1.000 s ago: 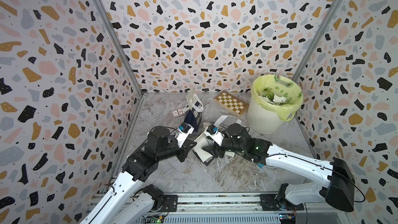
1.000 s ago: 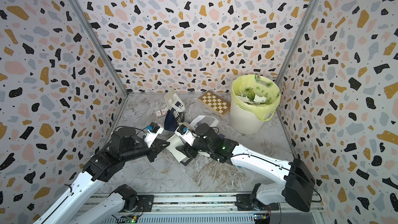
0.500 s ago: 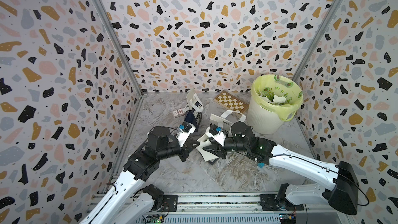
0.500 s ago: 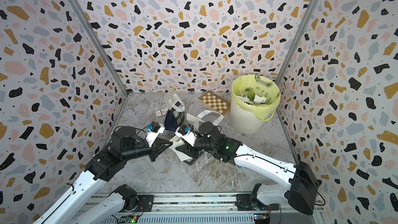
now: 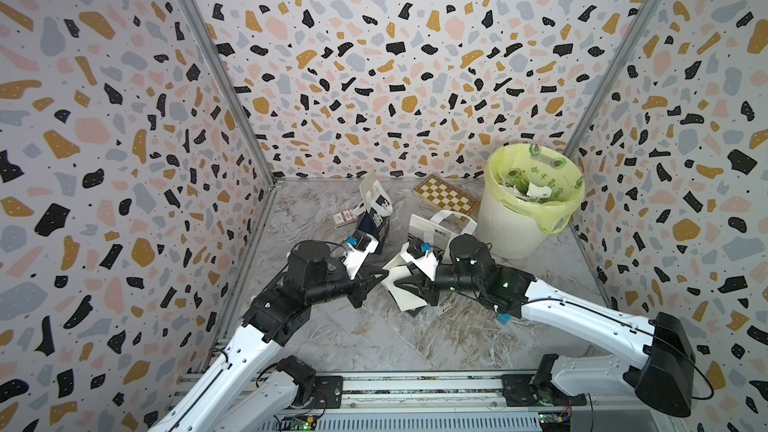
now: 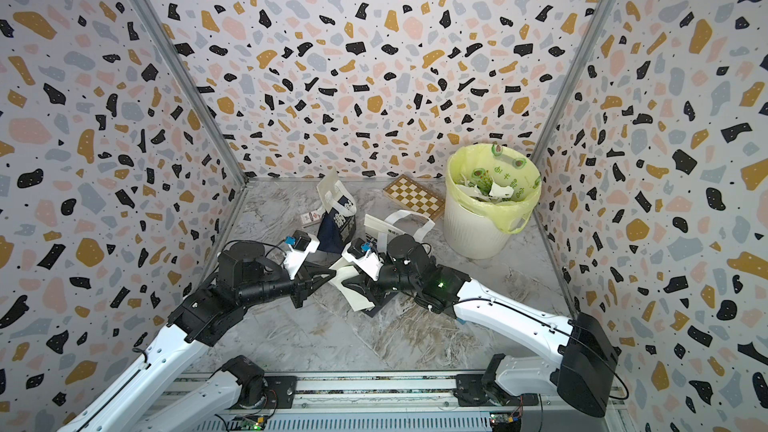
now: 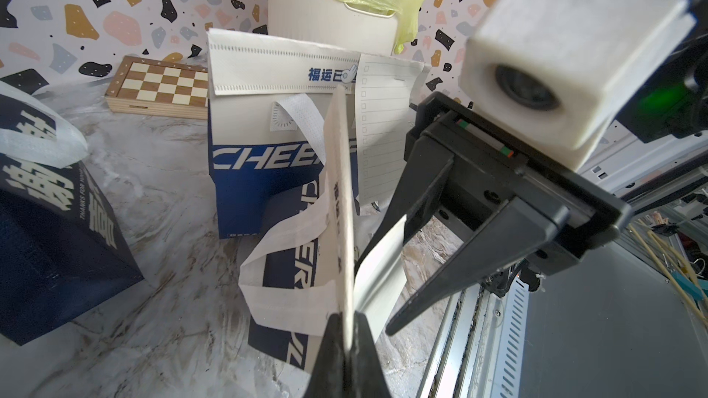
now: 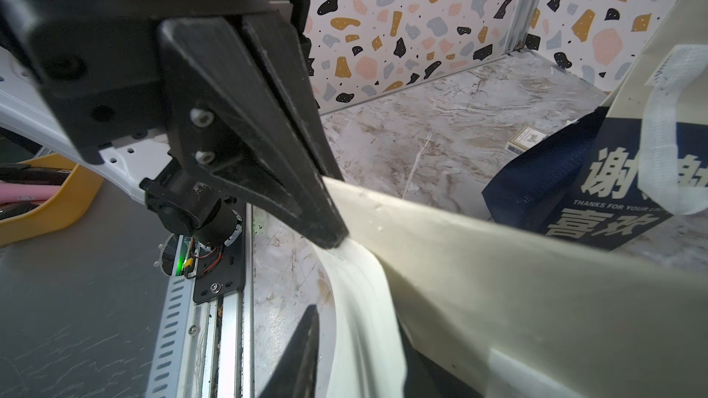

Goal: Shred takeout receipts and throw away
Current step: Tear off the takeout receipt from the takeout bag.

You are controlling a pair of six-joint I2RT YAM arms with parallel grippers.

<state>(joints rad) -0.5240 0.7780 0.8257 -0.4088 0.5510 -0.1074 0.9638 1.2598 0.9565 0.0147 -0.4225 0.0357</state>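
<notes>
The left gripper (image 7: 346,323) is shut on the top edge of a navy-and-white bag (image 7: 291,273), which shows edge-on and raised off the floor. A white receipt (image 7: 383,266) curls away from those tips. It passes between the fingers of the right gripper (image 8: 360,338), which stand apart on either side of the strip (image 8: 364,292). In both top views the two grippers meet tip to tip at mid-floor, left gripper (image 5: 384,275) and right gripper (image 5: 399,284). A second lined receipt (image 7: 383,128) hangs on the upright bag (image 7: 268,82) behind.
A white bin (image 5: 519,222) with a yellow-green liner stands at the back right, with paper scraps inside. A chessboard (image 5: 444,199) lies beside it. A dark navy bag (image 5: 374,218) and a small card box (image 5: 344,218) sit at the back. A small blue piece lies on the floor near the right arm.
The right gripper has stayed close to the left gripper's tips and its fingers have narrowed round the white strip. The left gripper has kept its pinch.
</notes>
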